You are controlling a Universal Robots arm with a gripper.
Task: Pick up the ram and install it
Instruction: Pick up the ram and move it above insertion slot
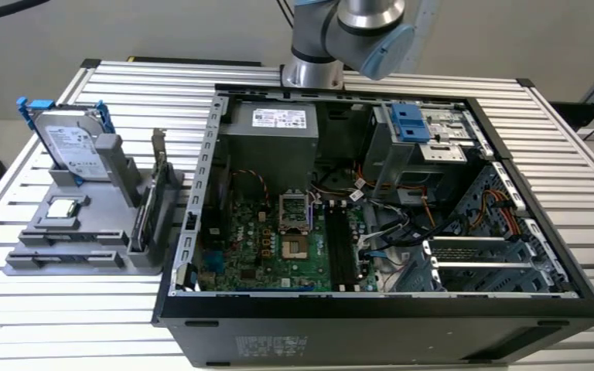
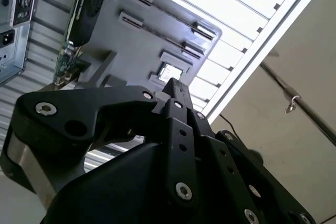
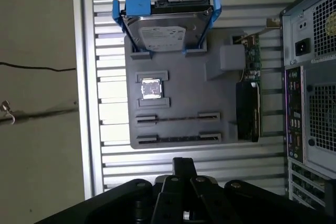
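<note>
1. A slatted aluminium table (image 1: 70,325) carried everything.
2. An open black computer case (image 1: 380,336) lay on its side on the table, with a green motherboard (image 1: 266,239) exposed inside.
3. A grey-and-blue robot arm (image 1: 354,31) rose behind the case in the exterior view.
4. A flat grey plastic holder (image 3: 178,93) stood just beside the case, on the exterior view's left.
5. A silver hard drive with blue rails (image 3: 163,27) stood upright at one end of the holder.
6. A black-and-green expansion card with a metal bracket (image 3: 248,108) stood on the holder's side nearest the case.
7. The black gripper (image 3: 184,163) hovered over the slats, just off the holder's edge. In both wrist views its fingertips (image 2: 174,86) met in one narrow tip.
8. A small square silver chip (image 3: 151,88) sat in a recess of the holder.
9. Two long narrow slots (image 3: 178,119) each showed a thin dark line. I could not tell whether the ram sat there.
</note>
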